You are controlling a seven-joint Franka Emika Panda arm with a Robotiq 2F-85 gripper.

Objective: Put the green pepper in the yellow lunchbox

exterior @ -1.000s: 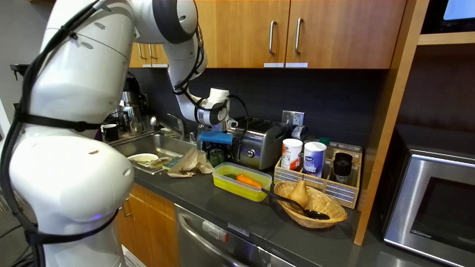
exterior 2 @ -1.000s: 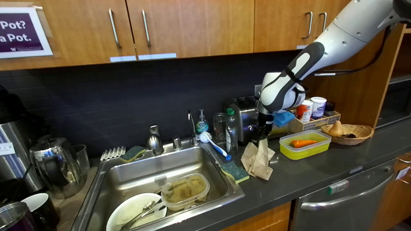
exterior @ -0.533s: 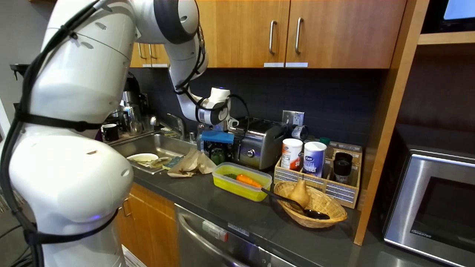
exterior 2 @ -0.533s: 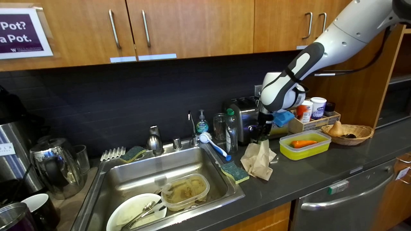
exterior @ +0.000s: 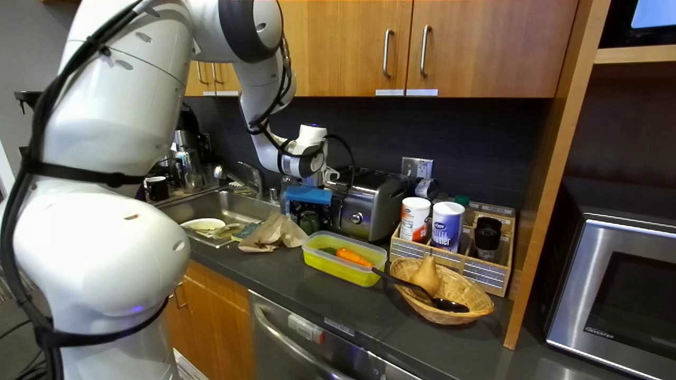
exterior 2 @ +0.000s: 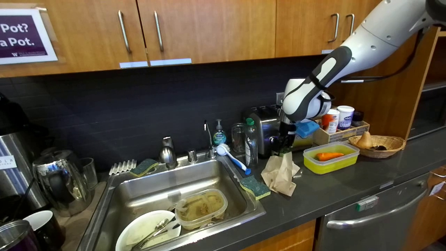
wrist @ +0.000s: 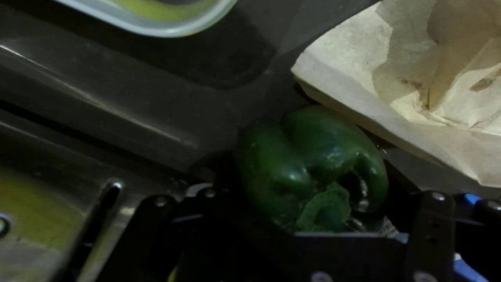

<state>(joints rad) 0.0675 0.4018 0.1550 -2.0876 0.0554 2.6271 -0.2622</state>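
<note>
The green pepper point(wrist: 309, 164) sits between my fingers in the wrist view, stem toward the palm. My gripper point(wrist: 313, 168) has dark fingers close against both sides of it and appears shut on it. In an exterior view the pepper point(exterior: 310, 222) shows at my gripper point(exterior: 311, 216), beside the toaster. It is mostly hidden behind a paper bag in an exterior view, where a bit of green shows at the gripper point(exterior 2: 281, 144). The yellow lunchbox point(exterior: 338, 268) stands open nearby, also in an exterior view point(exterior 2: 329, 169). It holds an orange carrot point(exterior: 354, 257) and something dark green point(exterior: 328, 250). Its rim corner shows in the wrist view point(wrist: 172, 30).
A crumpled brown paper bag point(exterior 2: 280, 174) lies against the gripper area, near the sink point(exterior 2: 163, 174). The steel toaster point(exterior: 369, 206) stands right behind. A wicker basket point(exterior: 449, 314) with a pear and black spoon and a condiment tray point(exterior: 488, 272) stand beyond the lunchbox.
Between one second and half a second ago, my gripper and the pepper shifted slightly, and the paper bag's top moved a little. Since then almost nothing has moved.
</note>
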